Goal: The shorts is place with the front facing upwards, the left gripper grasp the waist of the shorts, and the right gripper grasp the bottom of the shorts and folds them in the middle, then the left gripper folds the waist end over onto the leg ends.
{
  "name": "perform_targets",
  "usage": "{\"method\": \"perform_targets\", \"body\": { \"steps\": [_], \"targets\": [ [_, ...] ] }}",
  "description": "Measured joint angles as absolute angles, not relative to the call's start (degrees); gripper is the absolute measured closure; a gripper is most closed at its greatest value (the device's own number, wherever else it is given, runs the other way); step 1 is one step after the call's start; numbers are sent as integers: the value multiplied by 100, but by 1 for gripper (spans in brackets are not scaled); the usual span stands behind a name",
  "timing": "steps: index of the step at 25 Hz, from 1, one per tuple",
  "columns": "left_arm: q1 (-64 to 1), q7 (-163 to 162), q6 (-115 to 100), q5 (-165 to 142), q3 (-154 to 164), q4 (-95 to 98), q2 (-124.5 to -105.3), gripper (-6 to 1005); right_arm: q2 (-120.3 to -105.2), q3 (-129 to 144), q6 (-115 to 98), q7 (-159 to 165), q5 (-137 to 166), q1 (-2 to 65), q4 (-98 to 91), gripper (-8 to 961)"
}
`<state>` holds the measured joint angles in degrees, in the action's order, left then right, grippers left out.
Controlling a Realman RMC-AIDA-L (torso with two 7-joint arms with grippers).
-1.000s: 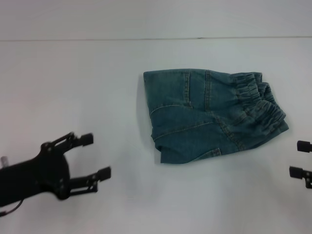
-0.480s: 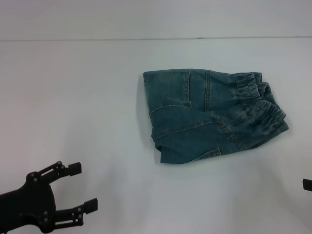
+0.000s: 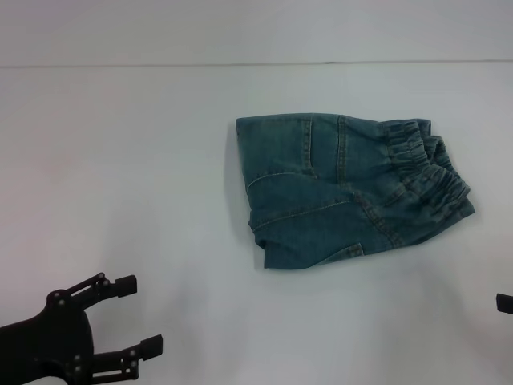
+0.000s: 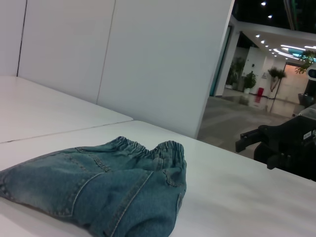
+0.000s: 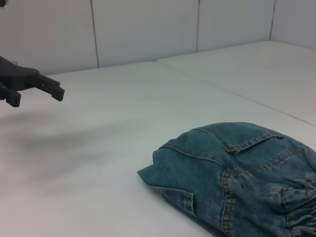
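- Here the shorts (image 3: pixel 346 190) lie folded into a compact blue bundle on the white table (image 3: pixel 120 160), in the middle of the head view and somewhat toward the robot's right.
- The waist (image 3: pixel 429 172), gathered and ruffled, sits on top at the bundle's right end, stacked in two layers.
- The fold forms the straight edge at the bundle's left end; seams and a pocket line cross the upper denim face.
- The leg ends cannot be made out; they appear to be covered by the upper layers.
- In the left wrist view the shorts (image 4: pixel 103 187) rest flat on the table with the elastic band (image 4: pixel 148 148) on the far side of the bundle.
- In the right wrist view the shorts (image 5: pixel 237 182) fill the near corner, the ruffled band (image 5: pixel 301 202) closest to the camera.
- Nothing touches the fabric.
- The left gripper (image 3: pixel 132 315) is at the lower left corner of the head view, well apart from the shorts, its two fingers spread wide with nothing between them.
- The same claw shows far off in the right wrist view (image 5: pixel 34 91), above the table.
- The right gripper (image 3: pixel 504 303) shows only as a dark sliver at the right edge of the head view, clear of the shorts; whether it is open or closed, I cannot tell.
- A dark gripper (image 4: pixel 284 148) also appears at the table's far side in the left wrist view.
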<state>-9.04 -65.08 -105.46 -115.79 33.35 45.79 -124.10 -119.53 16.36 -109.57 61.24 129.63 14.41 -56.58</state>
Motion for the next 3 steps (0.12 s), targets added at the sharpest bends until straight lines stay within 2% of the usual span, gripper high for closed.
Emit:
{"method": "perform_targets", "body": {
  "steps": [3],
  "targets": [
    [-912,-6508,-10549,-11583,3339,4579,-12410,60,-11954,1659,-10953,6104,12968,1446,-5640,74]
  ]
}}
